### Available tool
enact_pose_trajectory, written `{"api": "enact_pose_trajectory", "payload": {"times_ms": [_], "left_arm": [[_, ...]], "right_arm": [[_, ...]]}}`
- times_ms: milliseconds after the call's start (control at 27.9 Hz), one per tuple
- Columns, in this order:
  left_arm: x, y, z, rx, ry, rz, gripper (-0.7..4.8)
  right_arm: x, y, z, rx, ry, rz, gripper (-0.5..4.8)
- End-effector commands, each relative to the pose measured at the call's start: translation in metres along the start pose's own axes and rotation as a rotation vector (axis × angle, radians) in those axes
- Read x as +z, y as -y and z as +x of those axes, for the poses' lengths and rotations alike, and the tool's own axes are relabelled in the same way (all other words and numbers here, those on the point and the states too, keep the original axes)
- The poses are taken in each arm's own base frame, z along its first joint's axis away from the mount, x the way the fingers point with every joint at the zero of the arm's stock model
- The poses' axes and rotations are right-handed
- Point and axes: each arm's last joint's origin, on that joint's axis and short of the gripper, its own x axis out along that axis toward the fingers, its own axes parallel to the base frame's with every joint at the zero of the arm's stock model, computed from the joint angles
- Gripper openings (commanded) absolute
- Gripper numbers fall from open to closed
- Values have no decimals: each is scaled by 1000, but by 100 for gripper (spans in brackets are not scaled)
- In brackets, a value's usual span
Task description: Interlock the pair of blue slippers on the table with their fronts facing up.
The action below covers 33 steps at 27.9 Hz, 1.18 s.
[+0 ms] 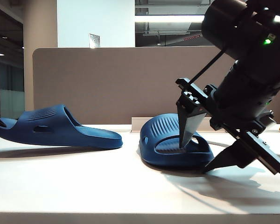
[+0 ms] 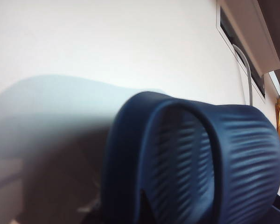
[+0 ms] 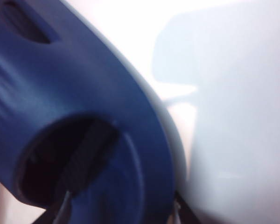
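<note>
Slippers: right slipper sits mid-bench, left slipper well apart at the far left. Our right gripper is spread, one finger inside the strap opening, the other outside by the toe edge. We close squarely on the side wall before lifting. Left gripper is mostly out of frame at the end of its slipper; it reads pressed nearly together, and whether it's pinching the slipper we can't tell.
</note>
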Motion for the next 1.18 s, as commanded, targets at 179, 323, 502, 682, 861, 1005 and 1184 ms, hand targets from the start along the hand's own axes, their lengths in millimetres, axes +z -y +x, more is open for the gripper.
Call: {"api": "enact_pose_trajectory", "payload": {"times_ms": [179,323,502,682,861,1005,1184], "left_arm": [[2,2,-1,-17,7,15,-6],[2,2,-1,-17,6,15,-6],[2,2,-1,-17,6,15,-6],[2,3,-1,-21,5,15,-6],[2,3,-1,-40,3,26,-6],[4,5,-1,-82,7,50,-6],[9,7,-4,-164,8,91,-6]], "right_arm": [[0,4,8,-33,25,7,225],[-1,7,11,-52,28,17,173],[0,9,13,-75,63,18,65],[1,11,12,-92,92,-6,-1],[6,8,11,-79,137,-149,-1],[18,-5,-1,6,172,-315,-1],[45,-14,-32,101,183,-476,-1]]}}
